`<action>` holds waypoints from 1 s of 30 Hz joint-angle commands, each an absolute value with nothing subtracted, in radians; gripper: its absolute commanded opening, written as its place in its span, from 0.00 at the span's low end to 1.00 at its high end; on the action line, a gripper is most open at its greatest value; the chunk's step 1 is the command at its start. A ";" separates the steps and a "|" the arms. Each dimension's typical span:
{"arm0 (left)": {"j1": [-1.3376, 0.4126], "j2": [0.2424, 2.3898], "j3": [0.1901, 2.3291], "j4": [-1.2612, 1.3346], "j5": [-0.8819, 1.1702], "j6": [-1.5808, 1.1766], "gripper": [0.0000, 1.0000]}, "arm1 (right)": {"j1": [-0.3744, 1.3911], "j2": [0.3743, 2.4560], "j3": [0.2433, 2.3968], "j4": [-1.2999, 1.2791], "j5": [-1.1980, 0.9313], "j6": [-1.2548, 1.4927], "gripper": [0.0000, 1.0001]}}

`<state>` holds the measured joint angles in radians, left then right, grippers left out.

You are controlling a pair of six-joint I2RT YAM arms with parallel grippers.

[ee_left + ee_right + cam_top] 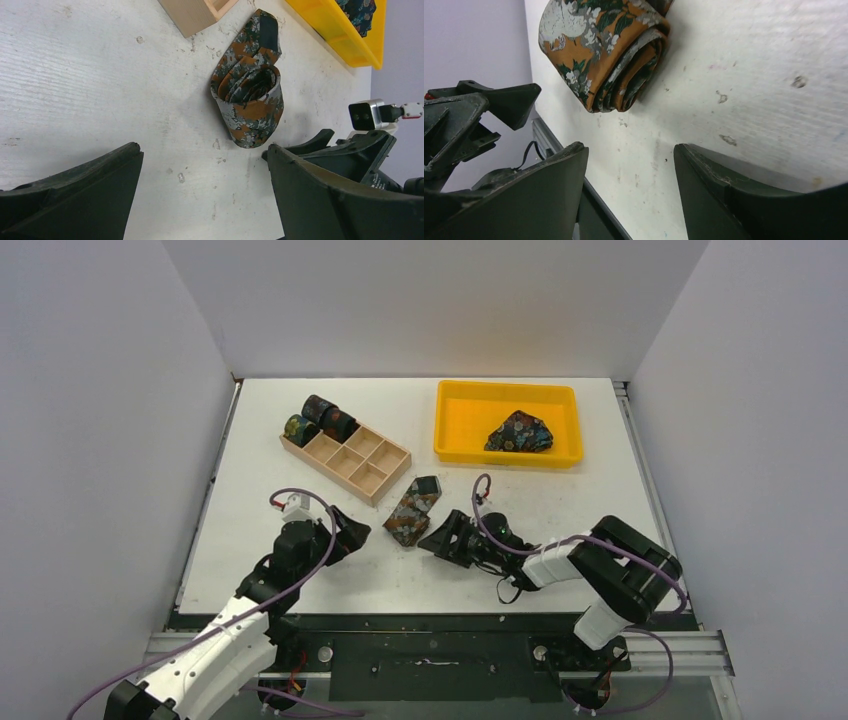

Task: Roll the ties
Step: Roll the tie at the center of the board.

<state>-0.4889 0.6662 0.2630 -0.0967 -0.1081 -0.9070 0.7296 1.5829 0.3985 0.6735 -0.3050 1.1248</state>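
Observation:
A brown-rust tie [412,512] with blue-grey flowers lies loosely rolled on the white table between the two grippers. It also shows in the left wrist view [248,95] and in the right wrist view [599,55]. My left gripper [352,532] is open and empty just left of it [202,170]. My right gripper [437,538] is open and empty just right of it [630,165]. Three rolled ties [320,420] sit at the far-left end of the wooden box. A blue floral tie [520,432] lies bunched in the yellow tray.
The wooden compartment box [350,460] stands behind the loose tie, its corner in the left wrist view [192,12]. The yellow tray [507,425] stands at the back right. White walls close in both sides. The table's front edge lies just in front of the grippers.

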 commanded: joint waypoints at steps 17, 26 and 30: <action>-0.481 0.498 0.301 -0.240 -0.142 -0.897 0.95 | 0.818 1.885 0.577 0.950 -0.188 1.266 0.30; -0.480 0.524 0.306 -0.221 -0.130 -0.894 0.95 | 0.772 1.970 0.673 0.889 -0.219 1.208 0.34; -0.480 0.537 0.298 -0.205 -0.125 -0.901 0.95 | 0.742 1.973 0.713 0.811 -0.239 1.145 0.38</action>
